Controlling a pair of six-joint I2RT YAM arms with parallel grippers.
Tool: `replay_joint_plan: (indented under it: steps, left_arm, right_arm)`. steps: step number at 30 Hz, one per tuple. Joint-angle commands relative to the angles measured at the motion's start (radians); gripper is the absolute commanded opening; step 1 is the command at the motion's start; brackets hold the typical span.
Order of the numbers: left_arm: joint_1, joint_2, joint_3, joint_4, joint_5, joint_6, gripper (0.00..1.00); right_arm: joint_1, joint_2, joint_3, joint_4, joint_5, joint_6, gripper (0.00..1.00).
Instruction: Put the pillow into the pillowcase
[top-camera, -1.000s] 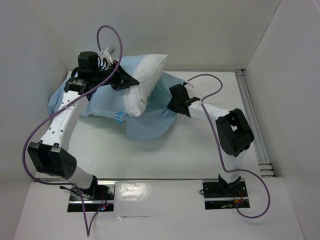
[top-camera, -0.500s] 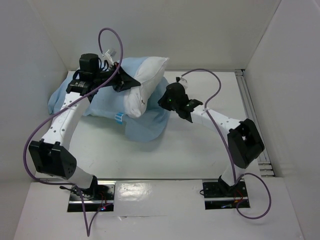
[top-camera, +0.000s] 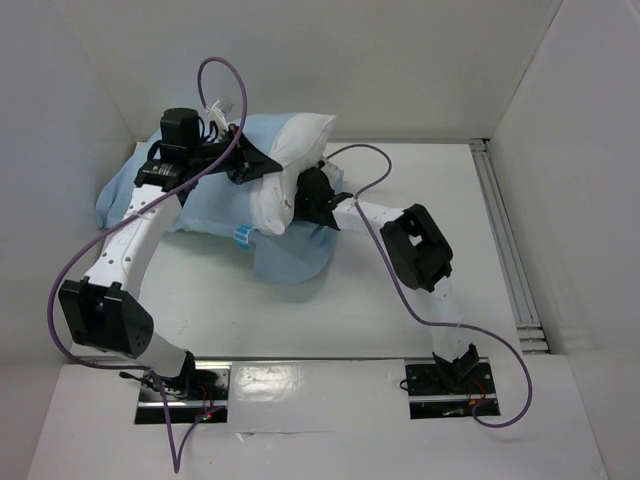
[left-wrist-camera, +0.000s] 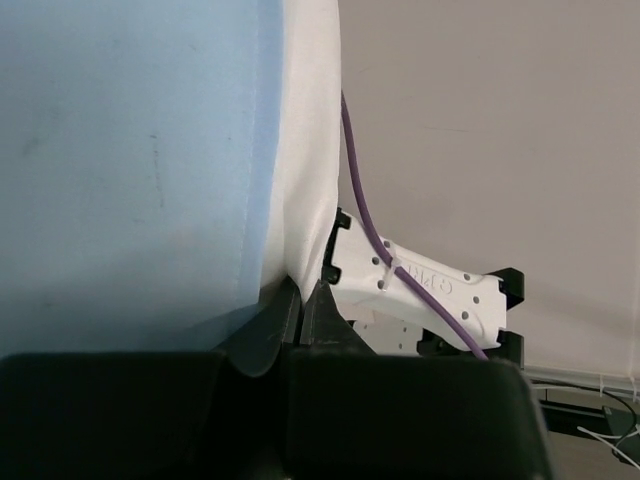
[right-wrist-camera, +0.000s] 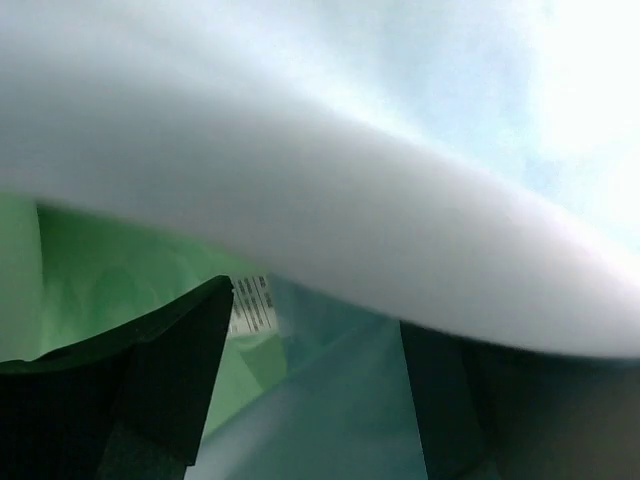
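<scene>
The plump white pillow (top-camera: 295, 150) leans at the back of the table, its left part inside the pale blue pillowcase (top-camera: 210, 205). My left gripper (top-camera: 252, 165) is shut on the pillowcase's edge where it meets the pillow; in the left wrist view the jaws (left-wrist-camera: 300, 297) pinch between blue cloth (left-wrist-camera: 120, 150) and white pillow (left-wrist-camera: 312, 150). My right gripper (top-camera: 303, 195) presses against the pillow's lower end, open. In the right wrist view the right gripper (right-wrist-camera: 315, 345) stands under the pillow's bulge (right-wrist-camera: 300, 190), with teal pillowcase cloth (right-wrist-camera: 330, 430) and a small printed label (right-wrist-camera: 252, 305) between the fingers.
White walls close in on the left, back and right. A metal rail (top-camera: 505, 250) runs along the right side of the table. Purple cables (top-camera: 215, 75) loop above both arms. The right arm's white link (left-wrist-camera: 420, 295) shows in the left wrist view.
My right gripper has swung left from the pillowcase's right flap to the pillow's lower end, and its jaws have opened. The flap now lies lower. The left arm holds still.
</scene>
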Motion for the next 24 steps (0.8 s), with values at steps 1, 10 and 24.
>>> replay_joint_plan:
  steps: [1,10,24]
  left_arm:
    - [0.004,-0.064,0.035,0.102,0.068,-0.041,0.0]
    - [0.035,-0.073,0.035,0.111,0.108,-0.07,0.0]
    - [0.064,-0.073,-0.033,0.141,0.085,-0.079,0.0]
  right_arm:
    - [0.004,0.061,0.132,-0.086,0.115,0.02,0.75]
    - [-0.04,0.153,0.168,-0.129,0.134,0.05,0.2]
    - [-0.103,-0.207,-0.195,0.046,0.023,-0.002,0.0]
